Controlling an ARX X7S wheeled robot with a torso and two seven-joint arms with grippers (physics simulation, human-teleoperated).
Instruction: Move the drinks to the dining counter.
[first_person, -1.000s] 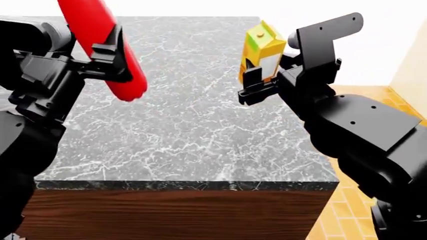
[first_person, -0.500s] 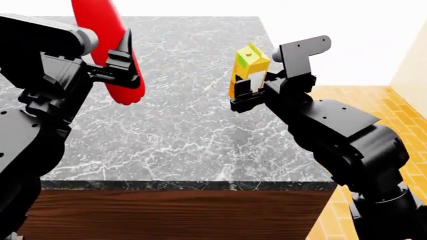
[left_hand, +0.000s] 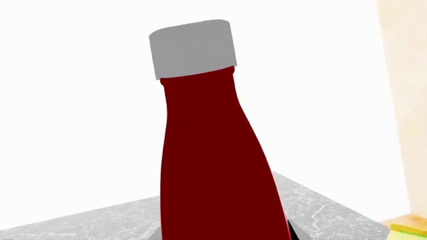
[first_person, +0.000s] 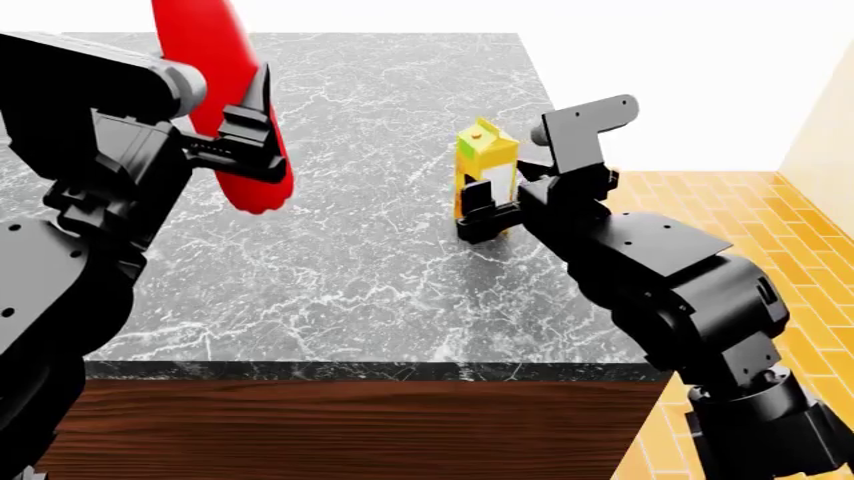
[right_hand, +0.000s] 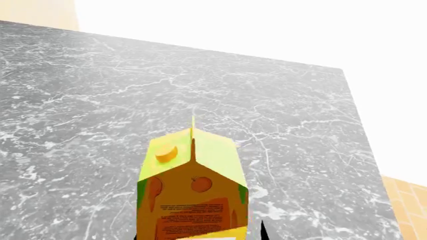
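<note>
Head view: both arms reach over the marble worktop (first_person: 360, 260), each carrying a drink for delivery. The left claw (first_person: 247, 140) is clamped around the lower body of the red bottle (first_person: 214, 60), which hangs tilted above the worktop's left half, its rounded base clear of the stone and its neck running out of the top of the picture. The right claw (first_person: 483, 215) is clamped on the lower part of the yellow carton (first_person: 483, 170), held upright near the right edge, about midway between the front and far edges; its base appears to be at or just above the stone, though contact cannot be confirmed from here.

The left wrist view shows the bottle (left_hand: 213, 165) with its grey cap (left_hand: 192, 47) above the far corner of the worktop (left_hand: 320, 210). The right wrist view shows the carton (right_hand: 192, 195) from above, its gable and small round cap over veined marble (right_hand: 100, 90).

The step in hand looks like setting down: the carton seems closest to release, so the next move probably calls for settling it flat before the claw lets go. The bottle then needs righting and lowering onto its base. No can is in sight.
</note>
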